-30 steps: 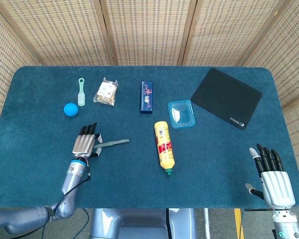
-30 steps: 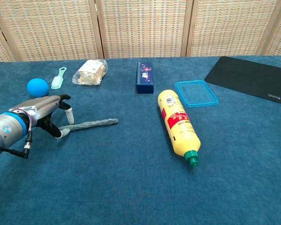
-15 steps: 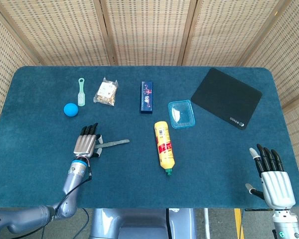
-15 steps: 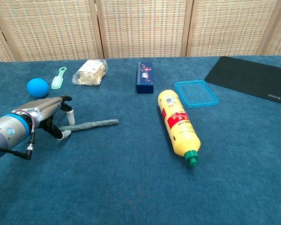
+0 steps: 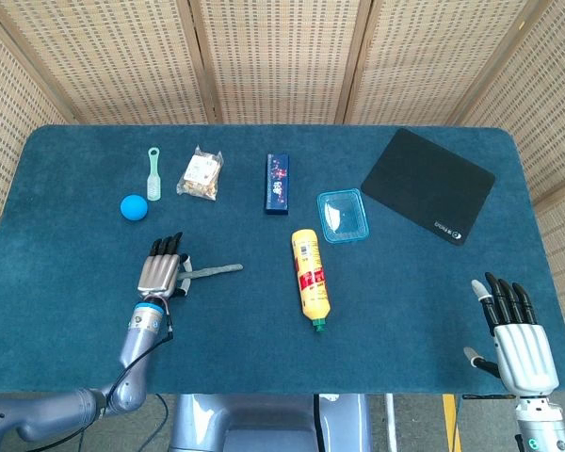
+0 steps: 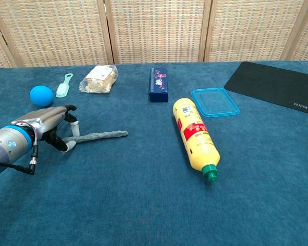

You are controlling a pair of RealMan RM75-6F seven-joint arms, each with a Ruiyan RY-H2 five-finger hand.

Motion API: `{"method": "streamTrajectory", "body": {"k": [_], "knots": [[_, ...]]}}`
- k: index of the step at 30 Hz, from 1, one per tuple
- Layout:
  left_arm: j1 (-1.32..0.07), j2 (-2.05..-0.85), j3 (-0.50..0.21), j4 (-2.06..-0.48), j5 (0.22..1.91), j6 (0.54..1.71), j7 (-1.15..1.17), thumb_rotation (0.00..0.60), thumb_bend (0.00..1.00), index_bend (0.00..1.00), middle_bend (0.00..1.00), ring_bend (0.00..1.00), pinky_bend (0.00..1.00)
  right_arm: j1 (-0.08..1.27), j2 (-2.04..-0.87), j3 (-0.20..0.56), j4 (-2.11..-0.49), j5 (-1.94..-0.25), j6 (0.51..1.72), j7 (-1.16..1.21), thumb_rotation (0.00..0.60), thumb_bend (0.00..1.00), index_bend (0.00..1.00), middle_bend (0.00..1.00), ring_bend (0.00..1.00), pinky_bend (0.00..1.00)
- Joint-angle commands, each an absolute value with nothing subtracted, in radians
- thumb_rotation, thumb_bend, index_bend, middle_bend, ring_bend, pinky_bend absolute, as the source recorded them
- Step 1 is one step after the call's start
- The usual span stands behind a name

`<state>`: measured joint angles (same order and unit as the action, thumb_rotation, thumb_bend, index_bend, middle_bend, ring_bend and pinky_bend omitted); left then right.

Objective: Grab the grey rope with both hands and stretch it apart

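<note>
Left hand (image 6: 43,124) arches over the grey rope (image 6: 98,136)'s left end, fingers not visibly clamped, so it may slip; right hand (image 5: 520,341) idles spread-open, empty, well apart.

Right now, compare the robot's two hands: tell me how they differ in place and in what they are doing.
The left hand is over the near end of the grey rope, fingers arched down around it; the right hand is far from the rope, at the table edge. The left hand's fingers curl; the right hand's are straight and spread, holding nothing. Both are palm-down.
</note>
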<state>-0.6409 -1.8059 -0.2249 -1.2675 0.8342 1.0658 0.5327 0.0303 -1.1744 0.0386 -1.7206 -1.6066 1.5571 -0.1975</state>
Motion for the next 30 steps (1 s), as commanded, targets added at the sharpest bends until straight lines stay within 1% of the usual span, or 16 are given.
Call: {"method": "streamTrajectory", "body": {"k": [1,8,14,24,30], "knots": [[-0.639,-1.803,-0.227,-1.269,0.837,1.064,0.524,0.600,0.58,0.71,0.00,0.00,0.00,0.031,-1.175,0.038,-1.720,-1.606,1.556,-0.198,0.600,0.00,0.00,0.00,0.00,0.00],[-0.631,-1.787,-0.233,-1.280,0.850,1.065,0.491,0.600,0.58,0.76,0.00,0.00,0.00,0.031,-1.176,0.038,-1.719,-1.605,1.555,-0.199,0.600,0.00,0.00,0.00,0.00,0.00],[-0.610,-1.741,-0.236,-1.328,0.890,1.070,0.424,0.600,0.58,0.76,0.00,0.00,0.00,0.032,-1.177,0.036,-1.719,-1.606,1.553,-0.201,0.600,0.00,0.00,0.00,0.00,0.00],[-0.571,-1.653,-0.236,-1.424,1.001,1.048,0.225,0.600,0.58,0.77,0.00,0.00,0.00,0.034,-1.185,0.031,-1.719,-1.609,1.545,-0.212,0.600,0.00,0.00,0.00,0.00,0.00],[-0.566,-1.609,-0.248,-1.499,1.082,1.033,0.090,0.600,0.58,0.77,0.00,0.00,0.00,0.048,-1.188,0.033,-1.720,-1.602,1.522,-0.201,0.600,0.00,0.03,0.00,0.00,0.00]]}}
